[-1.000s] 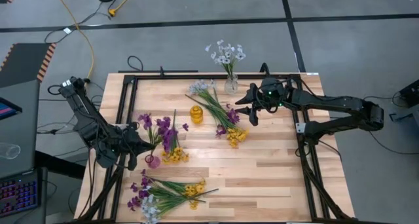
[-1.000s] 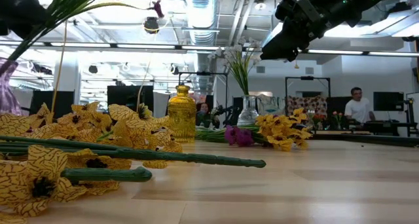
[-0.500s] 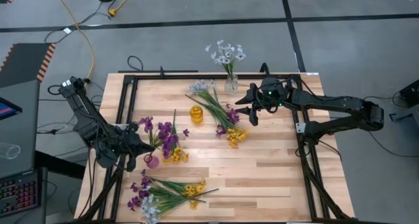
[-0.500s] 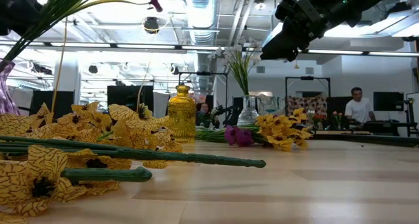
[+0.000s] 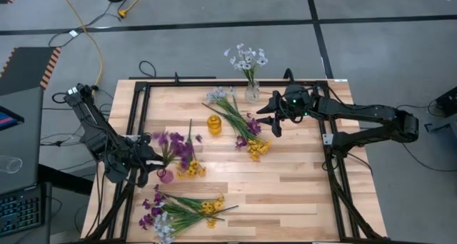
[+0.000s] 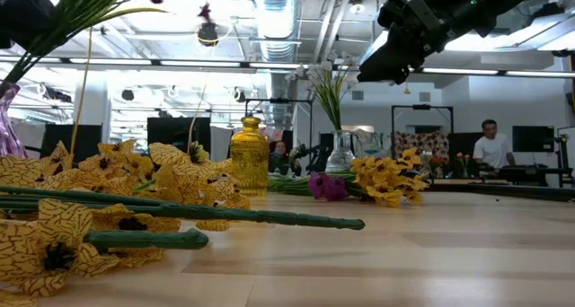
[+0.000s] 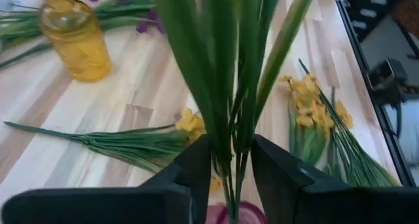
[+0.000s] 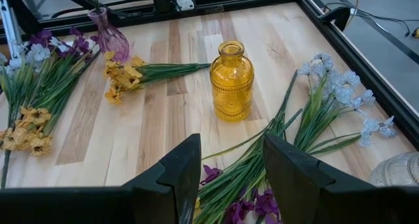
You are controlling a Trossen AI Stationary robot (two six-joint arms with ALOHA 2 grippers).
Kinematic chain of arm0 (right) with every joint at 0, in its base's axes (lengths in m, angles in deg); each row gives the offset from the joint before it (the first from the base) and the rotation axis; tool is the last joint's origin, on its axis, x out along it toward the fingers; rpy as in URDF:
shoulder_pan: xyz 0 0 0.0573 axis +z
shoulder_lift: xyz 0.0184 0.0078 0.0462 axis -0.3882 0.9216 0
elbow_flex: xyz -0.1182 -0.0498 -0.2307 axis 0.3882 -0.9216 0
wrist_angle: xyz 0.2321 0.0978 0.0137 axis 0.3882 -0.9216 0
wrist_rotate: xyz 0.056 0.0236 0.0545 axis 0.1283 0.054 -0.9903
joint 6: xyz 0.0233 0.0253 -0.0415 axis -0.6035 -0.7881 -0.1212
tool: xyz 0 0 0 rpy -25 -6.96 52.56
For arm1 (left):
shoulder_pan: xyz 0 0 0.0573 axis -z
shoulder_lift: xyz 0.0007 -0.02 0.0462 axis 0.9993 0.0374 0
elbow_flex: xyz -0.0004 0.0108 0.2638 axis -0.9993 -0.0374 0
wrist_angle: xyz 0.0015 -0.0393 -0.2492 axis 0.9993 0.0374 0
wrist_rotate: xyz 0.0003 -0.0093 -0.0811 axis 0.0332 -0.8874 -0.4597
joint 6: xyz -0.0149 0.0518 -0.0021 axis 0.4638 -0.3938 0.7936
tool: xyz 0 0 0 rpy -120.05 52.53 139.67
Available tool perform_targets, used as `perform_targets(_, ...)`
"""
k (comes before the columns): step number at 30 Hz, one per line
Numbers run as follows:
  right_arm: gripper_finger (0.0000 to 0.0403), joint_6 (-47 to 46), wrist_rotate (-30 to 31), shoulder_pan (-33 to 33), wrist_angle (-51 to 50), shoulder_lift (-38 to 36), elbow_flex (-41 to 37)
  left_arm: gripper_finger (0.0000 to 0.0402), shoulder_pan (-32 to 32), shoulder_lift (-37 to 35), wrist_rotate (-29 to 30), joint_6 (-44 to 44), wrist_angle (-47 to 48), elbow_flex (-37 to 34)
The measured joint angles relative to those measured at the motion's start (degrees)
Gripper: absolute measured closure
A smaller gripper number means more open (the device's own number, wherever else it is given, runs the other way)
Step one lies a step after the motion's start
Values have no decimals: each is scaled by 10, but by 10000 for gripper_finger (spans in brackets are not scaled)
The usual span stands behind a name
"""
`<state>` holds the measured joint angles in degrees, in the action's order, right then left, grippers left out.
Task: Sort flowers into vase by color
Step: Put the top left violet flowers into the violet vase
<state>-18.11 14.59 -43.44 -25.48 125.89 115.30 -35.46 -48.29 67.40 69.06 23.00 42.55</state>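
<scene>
Wood table [image 5: 300, 194], front edge: lying there in a mixed heap of flowers [image 5: 178, 212], yellow, purple and white. Farther in, bracketing the green stems of purple flowers [image 5: 175, 140] standing in a purple vase [image 5: 166, 175] with the left gripper [image 5: 146, 157], grip impossible to tell. Beyond, hovering part open and empty with the right gripper [image 5: 265, 115] near a yellow vase [image 5: 214, 124]. Farthest, standing white in a clear vase [image 5: 252, 94].

3 vases: yellow vase [image 5: 213, 125], purple vase [image 5: 166, 175], clear vase [image 5: 252, 93]. 2 arms. 1 person [image 6: 489, 149].
</scene>
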Motion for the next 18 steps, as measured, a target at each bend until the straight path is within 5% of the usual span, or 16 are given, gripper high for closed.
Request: perform_targets(18,211,0,0,0,0,0,0,292,0,-1,-78,15,22,22)
